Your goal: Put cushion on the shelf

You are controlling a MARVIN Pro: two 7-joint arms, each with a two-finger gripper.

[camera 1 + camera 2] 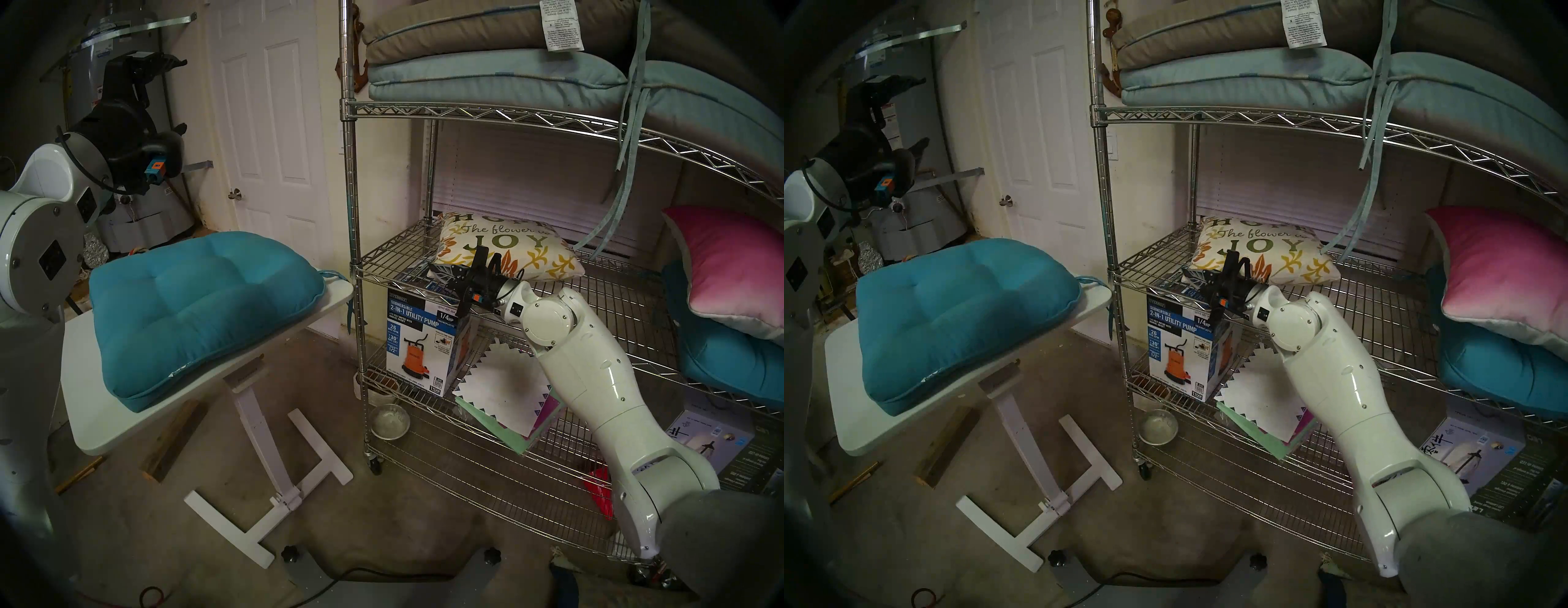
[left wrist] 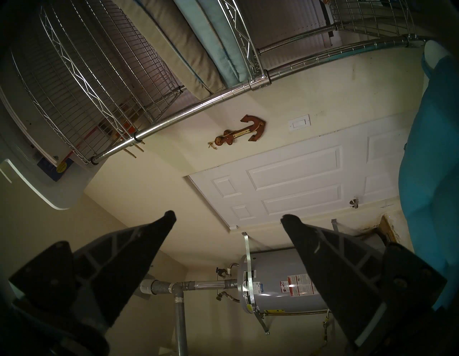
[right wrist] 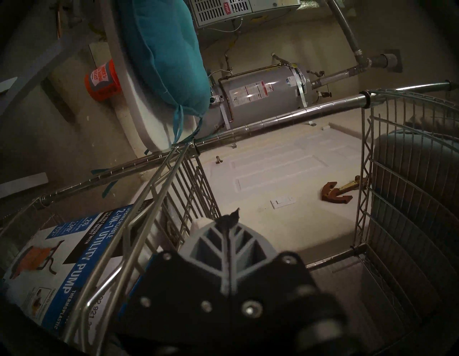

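Right tool (image 1: pixel 441 271) pressed together, apparently empty, one cushion (image 1: pixel 507 246) on shelf (image 1: pixel 594 293), left tool (image 2: pixel 227 218) apart.

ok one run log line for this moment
cushion lying on shelf middle tier | right gripper shut, empty, at cushion's front edge | left gripper open, raised, empty

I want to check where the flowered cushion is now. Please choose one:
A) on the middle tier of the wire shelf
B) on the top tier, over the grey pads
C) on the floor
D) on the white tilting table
A: the flowered cushion lies on the middle wire tier of the shelf, behind the right gripper.
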